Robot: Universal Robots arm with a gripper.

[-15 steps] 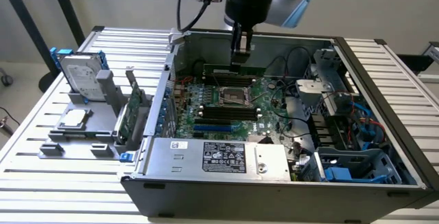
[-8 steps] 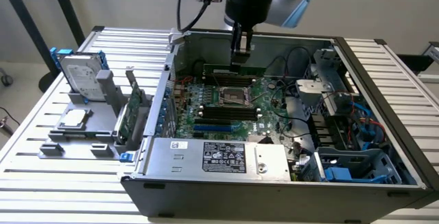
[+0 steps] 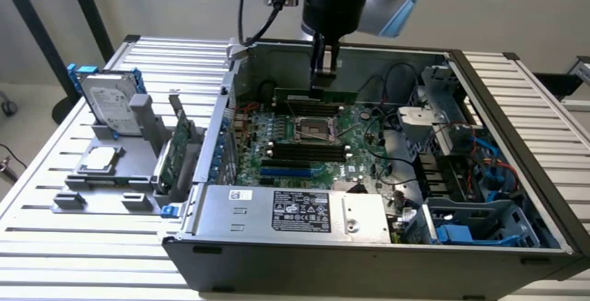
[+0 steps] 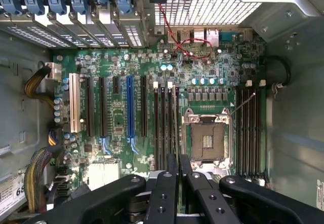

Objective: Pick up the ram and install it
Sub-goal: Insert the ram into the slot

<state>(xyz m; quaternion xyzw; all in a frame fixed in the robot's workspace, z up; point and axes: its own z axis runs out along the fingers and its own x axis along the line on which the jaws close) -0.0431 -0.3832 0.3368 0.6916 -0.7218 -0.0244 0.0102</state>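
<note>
Black jointed gripper (image 4: pixel 177 171) fingers sit lowest and closest in the wrist view. They are drawn almost together, with just a thin sliver between the tips. In the exterior view, the gripper (image 3: pixel 322 80) hangs from the arm inside an open grey metal computer case (image 3: pixel 369 263). It is clamped on the upper edge of the ram (image 3: pixel 316 96), a long, narrow, thin green circuit-board stick, roughly at mid-length. The ram is level and held above the far part of the green motherboard (image 4: pixel 116 117), apart from it.

Below it lies the square silver processor socket (image 4: pixel 207 140), with rows of long black memory slots (image 4: pixel 164 127) on either side. A silver power supply box with a large black label (image 3: pixel 295 211) fills the near side of the case. The case rests on a ribbed pale metal table (image 3: pixel 74 259).

The ram is probably very light and stiff but fragile, and its smooth flat faces could slip or tilt in the grip. A hold on both faces near the middle of the top edge seems soundest. That leaves the lower contact edge free.
</note>
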